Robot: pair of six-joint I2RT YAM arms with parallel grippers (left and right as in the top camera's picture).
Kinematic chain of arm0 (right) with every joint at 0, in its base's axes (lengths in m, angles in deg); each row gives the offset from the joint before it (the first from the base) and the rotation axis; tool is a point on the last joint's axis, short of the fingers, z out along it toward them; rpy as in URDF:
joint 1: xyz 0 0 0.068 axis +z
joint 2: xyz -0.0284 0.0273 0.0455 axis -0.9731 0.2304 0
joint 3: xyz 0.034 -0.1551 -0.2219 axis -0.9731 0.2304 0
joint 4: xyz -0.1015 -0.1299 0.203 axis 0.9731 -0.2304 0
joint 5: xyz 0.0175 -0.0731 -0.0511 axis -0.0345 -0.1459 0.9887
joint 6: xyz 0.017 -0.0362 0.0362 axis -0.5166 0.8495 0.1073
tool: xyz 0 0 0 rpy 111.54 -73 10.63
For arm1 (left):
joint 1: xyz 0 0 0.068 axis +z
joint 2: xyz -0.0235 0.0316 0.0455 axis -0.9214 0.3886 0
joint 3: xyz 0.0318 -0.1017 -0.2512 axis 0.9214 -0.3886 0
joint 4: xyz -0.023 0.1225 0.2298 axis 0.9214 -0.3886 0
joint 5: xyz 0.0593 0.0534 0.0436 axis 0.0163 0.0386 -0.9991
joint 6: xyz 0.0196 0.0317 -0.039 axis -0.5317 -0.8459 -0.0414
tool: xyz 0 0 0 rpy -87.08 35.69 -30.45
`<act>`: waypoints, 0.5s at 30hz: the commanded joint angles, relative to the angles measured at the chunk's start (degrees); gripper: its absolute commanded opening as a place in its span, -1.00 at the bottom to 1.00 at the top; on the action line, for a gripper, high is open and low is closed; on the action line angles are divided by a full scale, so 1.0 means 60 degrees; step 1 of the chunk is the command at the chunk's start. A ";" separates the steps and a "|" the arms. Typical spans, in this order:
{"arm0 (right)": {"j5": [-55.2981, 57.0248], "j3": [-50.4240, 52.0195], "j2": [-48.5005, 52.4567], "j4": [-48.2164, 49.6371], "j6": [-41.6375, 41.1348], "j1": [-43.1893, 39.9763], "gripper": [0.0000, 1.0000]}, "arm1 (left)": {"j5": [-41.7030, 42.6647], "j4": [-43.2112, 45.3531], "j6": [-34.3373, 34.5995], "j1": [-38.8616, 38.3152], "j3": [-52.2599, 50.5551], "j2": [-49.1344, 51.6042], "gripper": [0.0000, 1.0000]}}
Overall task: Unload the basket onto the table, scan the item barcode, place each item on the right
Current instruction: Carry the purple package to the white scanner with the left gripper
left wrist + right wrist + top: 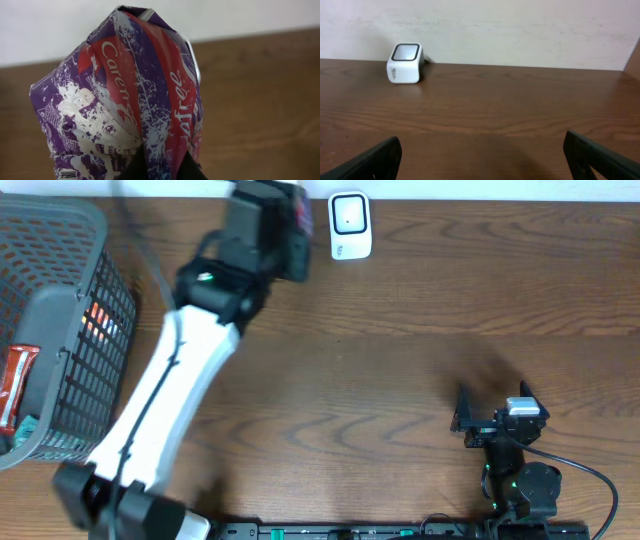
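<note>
From the overhead, the grab part looks done. The left gripper is clamped on the purple-and-red Carefree packet and holds it up near the far edge of the tabletop, just left of the little white scanner. The packet isn't over the scanner window yet, so I'd say the scan itself is what's left. The grey mesh basket sits on the left side of the tabletop. It has a red wrapped item against its left side, something orange showing through the mesh, and a bit of teal lower down. I can't tell what any of those are from up here. The right gripper sits near the near edge on the right side, well apart from everything. In the left wrist view the packet fills the frame, crinkled and pinched at the bottom between the dark fingers. There's a barcode peeking out at the packet's lower left corner. Since it faces this camera, my guess is the packet needs turning before the scanner can read it. In the right wrist view the right claw's jaws are spread wide with nothing between them, and you just see the two fingertips at the bottom corners. The scanner is sitting upright by the far edge, window up, with nothing over it.
</note>
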 commanded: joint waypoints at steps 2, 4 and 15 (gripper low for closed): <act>-0.0018 0.0040 -0.0051 -0.0007 0.0076 -0.0080 0.99 | 0.0055 -0.0015 0.0973 -0.0714 0.0138 0.0984 -0.85; -0.0018 0.0040 -0.0051 -0.0007 0.0076 -0.0080 0.99 | 0.0055 -0.0004 0.1049 -0.0998 0.0138 0.1443 -0.86; -0.0018 0.0040 -0.0051 -0.0007 0.0076 -0.0080 0.99 | 0.0051 0.0404 0.2849 -0.2131 0.0138 0.3483 -0.85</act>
